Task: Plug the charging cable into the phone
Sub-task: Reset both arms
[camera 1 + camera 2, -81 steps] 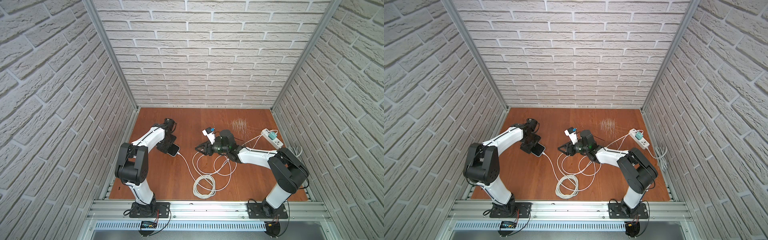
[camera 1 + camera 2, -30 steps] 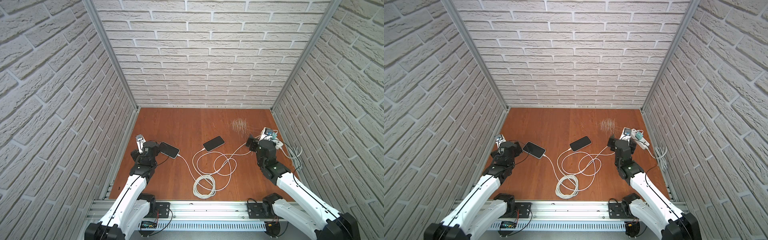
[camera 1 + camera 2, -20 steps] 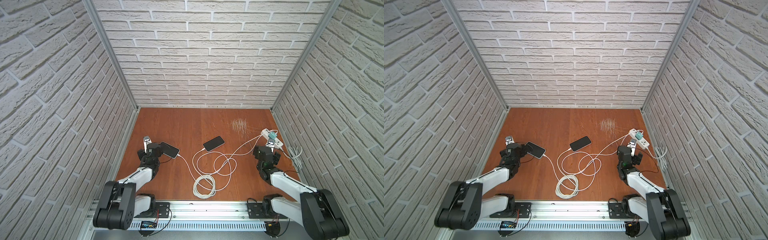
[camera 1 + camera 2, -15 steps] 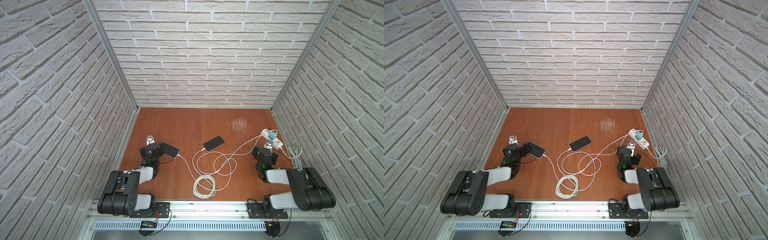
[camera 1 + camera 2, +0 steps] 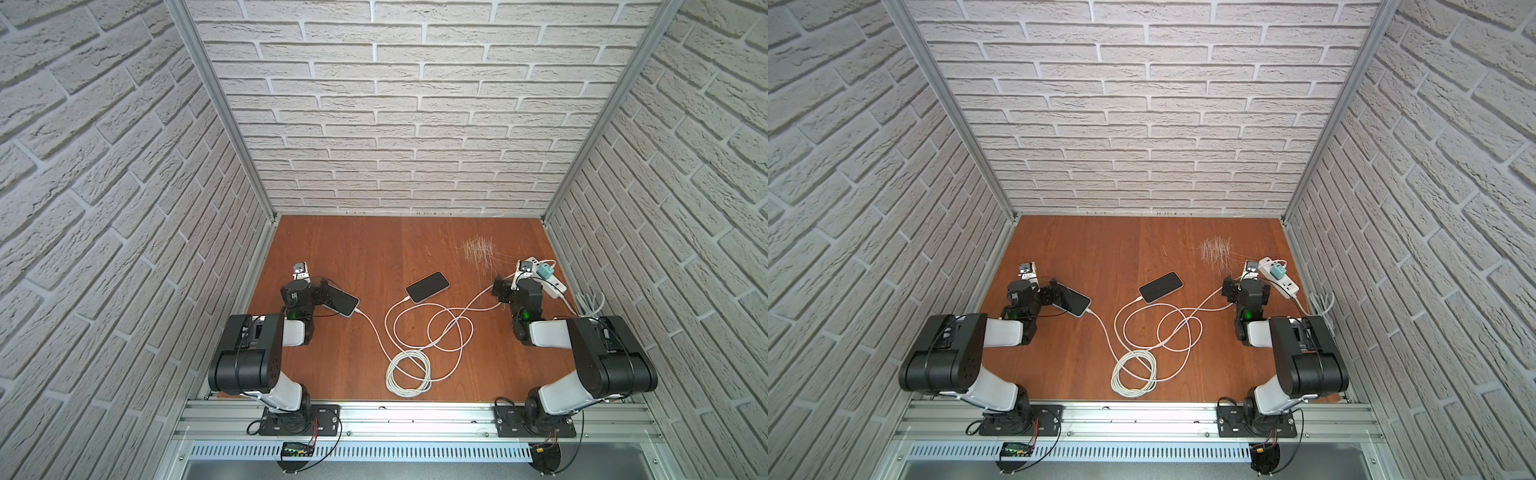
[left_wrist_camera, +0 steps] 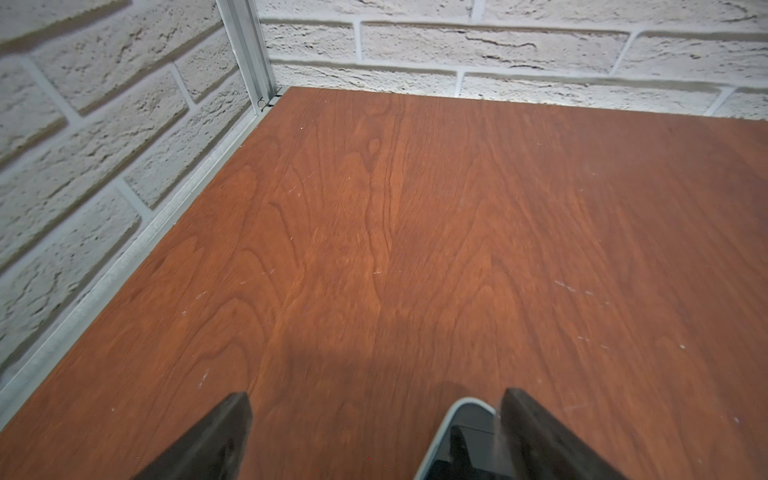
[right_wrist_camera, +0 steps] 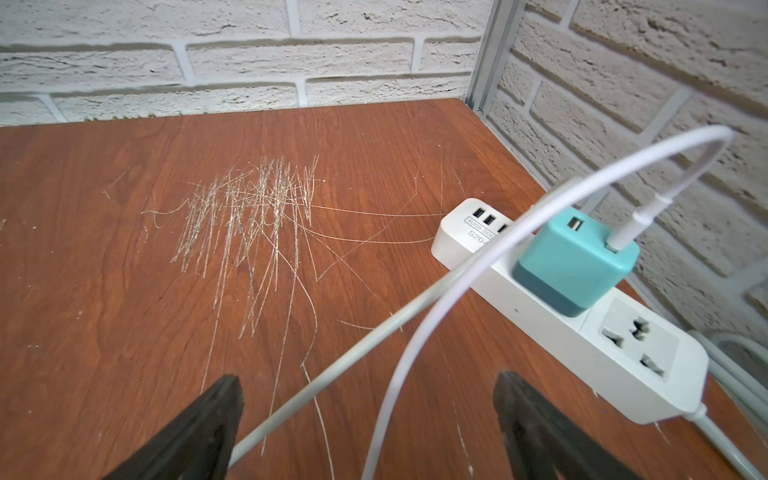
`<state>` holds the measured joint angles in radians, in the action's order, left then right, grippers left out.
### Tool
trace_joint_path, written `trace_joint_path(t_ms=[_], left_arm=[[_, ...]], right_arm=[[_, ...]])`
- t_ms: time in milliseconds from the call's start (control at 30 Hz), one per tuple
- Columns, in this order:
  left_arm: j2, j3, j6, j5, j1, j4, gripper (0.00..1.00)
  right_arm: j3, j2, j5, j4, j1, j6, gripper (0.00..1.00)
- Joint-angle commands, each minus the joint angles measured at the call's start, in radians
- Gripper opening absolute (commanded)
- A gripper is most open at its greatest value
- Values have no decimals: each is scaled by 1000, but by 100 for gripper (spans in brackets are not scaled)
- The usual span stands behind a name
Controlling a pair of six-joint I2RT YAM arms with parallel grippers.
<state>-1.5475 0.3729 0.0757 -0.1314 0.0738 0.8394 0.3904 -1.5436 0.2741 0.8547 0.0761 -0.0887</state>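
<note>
Left gripper (image 6: 374, 399): released, jaws wide, grasping nothing; parked low near the table's (image 5: 374, 249) left edge
Right gripper (image 7: 370, 382): released too, and empty; two cables run between its jaws without being pinched
Left phone (image 5: 343, 302): flat on the table, one end beneath or beside the left gripper; the coiled cable (image 5: 409, 372) appears seated in its other end
Centre phone (image 5: 428, 286): flat mid-table, well apart from both arms; a white cable (image 5: 402, 299) meets its near end, apparently plugged in
Task state: looks finished, judging by a connector at each port; how deep they are seated is too small to tell
Risk, left side: a jaw sits right beside the left phone's corner, contact uncertain; any swing of that arm could shove the phone and lever the plug out
Risk, right side: the jaws straddle the cables near the teal charger (image 7: 569, 266) on the power strip (image 7: 623, 345); closing or lifting could snag them, drag the centre phone, or pull the charger end loose
Risk, slack: the loops cross each other; a tug on one likely carries to the other
</note>
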Motion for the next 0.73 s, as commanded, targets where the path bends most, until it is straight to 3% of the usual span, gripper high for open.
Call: trace_joint_path(t_ms=[0,700], left_arm=[[-2,15,-2,32,8,38,98],[-2,15,-2,32,7,37,98]], right_arm=[[1,10,-18,18,-4,6,99],[4,8,-19,10,-5,7,99]])
